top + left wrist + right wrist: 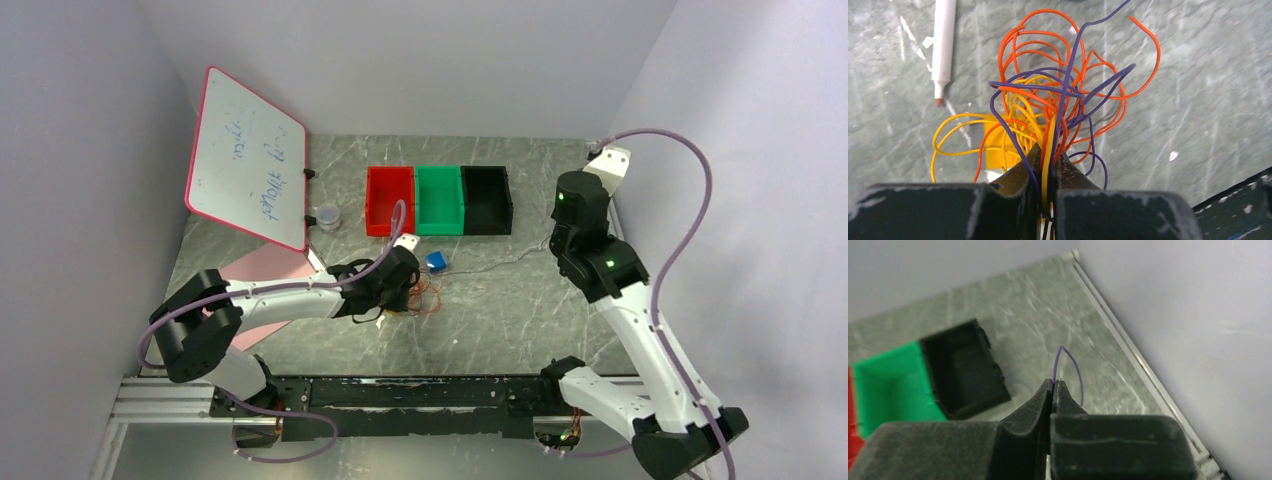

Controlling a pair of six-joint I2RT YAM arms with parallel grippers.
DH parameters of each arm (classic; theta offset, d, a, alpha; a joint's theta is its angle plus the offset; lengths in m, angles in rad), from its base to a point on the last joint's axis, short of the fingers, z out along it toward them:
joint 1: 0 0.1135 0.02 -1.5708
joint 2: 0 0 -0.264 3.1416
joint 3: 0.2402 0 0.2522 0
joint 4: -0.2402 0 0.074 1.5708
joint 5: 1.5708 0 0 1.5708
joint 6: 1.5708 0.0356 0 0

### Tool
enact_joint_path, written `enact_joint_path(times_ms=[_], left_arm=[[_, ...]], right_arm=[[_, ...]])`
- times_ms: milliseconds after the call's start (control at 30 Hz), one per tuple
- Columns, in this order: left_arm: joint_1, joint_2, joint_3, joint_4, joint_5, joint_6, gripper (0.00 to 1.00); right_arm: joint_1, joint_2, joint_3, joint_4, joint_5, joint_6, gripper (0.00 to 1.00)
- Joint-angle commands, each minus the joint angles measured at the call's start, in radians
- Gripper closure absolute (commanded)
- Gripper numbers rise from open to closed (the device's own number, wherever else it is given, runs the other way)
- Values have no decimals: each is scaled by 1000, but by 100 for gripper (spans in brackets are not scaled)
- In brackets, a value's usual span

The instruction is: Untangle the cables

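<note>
The cables [1058,95] are a tangle of thin orange, yellow and purple wire loops on the table; in the top view the bunch [428,297] lies at centre-left. My left gripper [1048,156] is shut on several strands of the bunch, yellow, orange and purple running between the jaws; in the top view the left gripper [408,288] sits over the bunch. My right gripper [1054,385] is shut on one purple strand [1069,362] that loops above its tips. In the top view the right gripper [552,246] is near the black bin, with a thin strand [500,262] stretched toward the bunch.
Red [390,200], green [438,200] and black [487,200] bins stand in a row at the back. A tilted whiteboard [245,160] stands at back left, with a small jar [327,217] beside it. A blue object [436,261], a white marker [943,45] and a yellow piece [997,145] lie near the bunch.
</note>
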Motion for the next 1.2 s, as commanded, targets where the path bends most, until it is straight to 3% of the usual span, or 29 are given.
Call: enact_joint_path(times_ms=[0,133,267,433,633,767,933,1067,1167], left_arm=[[-4,-34,46,-146,-25,95,93],[-5,-15,80,-193,20,156,93],[-5,3,80,-193,38,181,93],[-5,-6,75,-191,41,191,93],[-5,-9,67,-172,66,196,93],[-5,-5,60,-164,69,193,93],[-6,-7,56,-162,76,191,93],[-7,-12,45,-154,75,194,93],[-10,-9,40,-150,75,200,93]], right_arm=[[-139,28,-117,10,-112,125,100],[-319,66,-250,75,-312,169,97],[-442,103,-305,101,-455,190,74],[-447,48,-308,111,-516,181,49],[-441,7,-334,122,-799,253,40],[-336,-22,-419,175,-902,419,38],[-29,-48,-529,312,-762,682,34],[124,-6,-601,461,-689,849,32],[172,71,-612,548,-684,915,31]])
